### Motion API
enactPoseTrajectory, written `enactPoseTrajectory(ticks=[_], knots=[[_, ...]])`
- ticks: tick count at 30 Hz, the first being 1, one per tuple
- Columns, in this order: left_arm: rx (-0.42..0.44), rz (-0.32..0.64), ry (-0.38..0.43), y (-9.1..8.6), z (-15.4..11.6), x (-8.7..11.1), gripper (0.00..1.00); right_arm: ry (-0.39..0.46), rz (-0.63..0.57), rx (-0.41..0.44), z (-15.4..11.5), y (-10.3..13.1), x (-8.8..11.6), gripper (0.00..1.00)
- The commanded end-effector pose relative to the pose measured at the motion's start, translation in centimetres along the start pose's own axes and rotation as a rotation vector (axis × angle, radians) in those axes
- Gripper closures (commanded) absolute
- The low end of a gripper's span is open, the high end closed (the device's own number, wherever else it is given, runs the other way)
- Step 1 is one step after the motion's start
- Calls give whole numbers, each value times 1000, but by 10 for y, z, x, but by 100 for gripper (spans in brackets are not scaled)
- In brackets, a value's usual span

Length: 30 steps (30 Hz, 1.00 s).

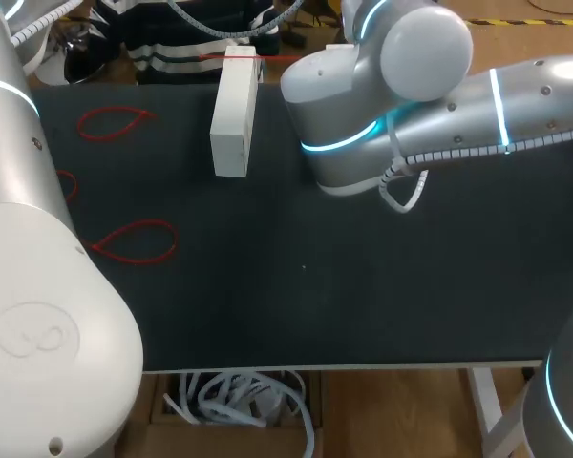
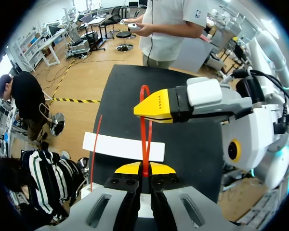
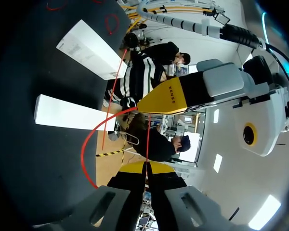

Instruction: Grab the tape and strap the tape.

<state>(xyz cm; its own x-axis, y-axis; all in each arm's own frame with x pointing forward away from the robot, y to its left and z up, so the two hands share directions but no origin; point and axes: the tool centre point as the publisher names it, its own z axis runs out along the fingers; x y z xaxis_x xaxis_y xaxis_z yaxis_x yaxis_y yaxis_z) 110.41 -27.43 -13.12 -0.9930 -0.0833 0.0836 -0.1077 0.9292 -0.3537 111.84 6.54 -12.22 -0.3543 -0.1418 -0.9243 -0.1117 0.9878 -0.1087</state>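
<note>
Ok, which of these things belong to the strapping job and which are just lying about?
Job: red tape, pinched by left gripper and right gripper.

Lying about: white box under the held tape; far red loop and near red loop on the black table; third loop, half hidden by my left arm.

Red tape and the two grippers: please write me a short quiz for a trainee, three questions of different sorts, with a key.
1. True or false: the left gripper is open.
2. Which thing lies on the table near the spare red loops? A: a white box. B: a blue bowl. C: a green bottle.
3. Fill in: the right gripper is shut on the ___ tape.
Key: 1 false, it is shut on the tape; 2 A; 3 red.
</note>
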Motion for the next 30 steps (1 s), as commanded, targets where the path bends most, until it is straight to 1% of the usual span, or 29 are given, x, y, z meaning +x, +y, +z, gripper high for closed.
enactPoseTrajectory(ticks=[1,7,30], knots=[[-6,-2,2,-1,-1,-1,100,5,-1,4,-1,3,-3,100],[-6,-2,2,-1,-1,-1,100,6,1,-4,-1,8,-3,100],[-6,-2,2,-1,-1,-1,100,25,-13,-40,-5,16,1,100]])
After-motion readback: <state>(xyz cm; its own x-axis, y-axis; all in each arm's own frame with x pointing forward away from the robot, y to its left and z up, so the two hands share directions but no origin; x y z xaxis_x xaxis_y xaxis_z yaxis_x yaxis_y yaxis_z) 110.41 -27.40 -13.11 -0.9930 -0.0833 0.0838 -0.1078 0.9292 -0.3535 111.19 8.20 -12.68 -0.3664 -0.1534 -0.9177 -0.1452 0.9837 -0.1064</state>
